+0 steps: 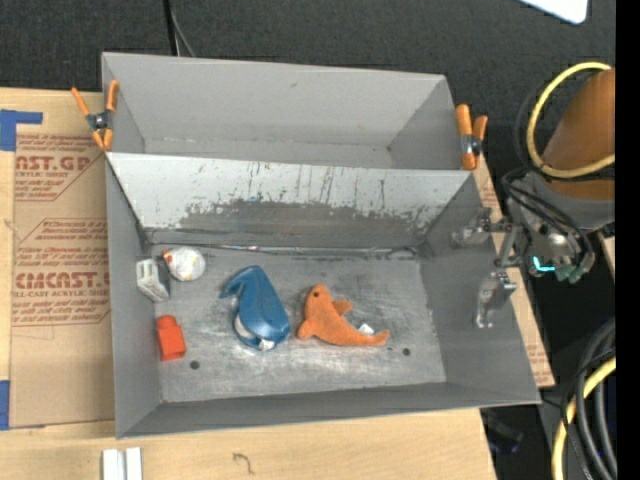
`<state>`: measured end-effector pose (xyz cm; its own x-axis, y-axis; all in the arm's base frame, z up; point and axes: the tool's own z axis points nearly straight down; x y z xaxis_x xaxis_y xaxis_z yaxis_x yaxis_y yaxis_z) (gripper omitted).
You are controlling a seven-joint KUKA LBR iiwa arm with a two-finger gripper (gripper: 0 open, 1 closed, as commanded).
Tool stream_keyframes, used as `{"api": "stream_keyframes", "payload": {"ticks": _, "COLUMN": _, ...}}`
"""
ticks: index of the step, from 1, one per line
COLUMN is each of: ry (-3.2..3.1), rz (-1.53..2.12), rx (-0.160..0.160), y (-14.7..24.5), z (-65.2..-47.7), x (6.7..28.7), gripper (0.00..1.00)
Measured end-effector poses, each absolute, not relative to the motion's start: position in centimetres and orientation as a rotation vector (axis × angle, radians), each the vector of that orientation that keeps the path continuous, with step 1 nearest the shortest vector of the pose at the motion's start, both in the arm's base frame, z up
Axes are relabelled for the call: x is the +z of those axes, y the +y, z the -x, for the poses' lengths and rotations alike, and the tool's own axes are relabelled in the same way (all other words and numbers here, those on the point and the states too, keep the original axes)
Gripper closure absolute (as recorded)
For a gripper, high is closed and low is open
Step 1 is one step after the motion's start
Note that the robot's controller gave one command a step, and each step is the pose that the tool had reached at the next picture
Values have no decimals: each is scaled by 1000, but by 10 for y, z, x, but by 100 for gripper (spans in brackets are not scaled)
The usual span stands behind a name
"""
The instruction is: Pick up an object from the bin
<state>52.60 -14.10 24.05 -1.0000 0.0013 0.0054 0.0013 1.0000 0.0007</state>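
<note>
My gripper point(479, 272) hangs over the bin's sloping right wall, its two metal fingers spread open with nothing between them. Nearest to it, on the bin floor to its left, lies an orange soft toy animal point(336, 323) with a small white tag. A blue soft toy whale point(256, 308) lies just left of the orange one, almost touching it.
At the floor's left end are a small orange block point(171, 337), a white ball with an orange patch point(186, 264) and a small white-grey piece point(152, 280). The arm with its cables stands outside the bin's right rim.
</note>
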Motion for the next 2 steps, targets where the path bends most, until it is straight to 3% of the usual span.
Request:
{"api": "stream_keyframes", "payload": {"ticks": 1, "ry": -3144, "rz": -1, "rx": 1, "y": -140, "z": -528, "x": 244, "gripper": 0}}
{"api": "stream_keyframes", "payload": {"ticks": 2, "ry": -3149, "rz": -63, "rx": 4, "y": -118, "z": -522, "x": 193, "gripper": 0}}
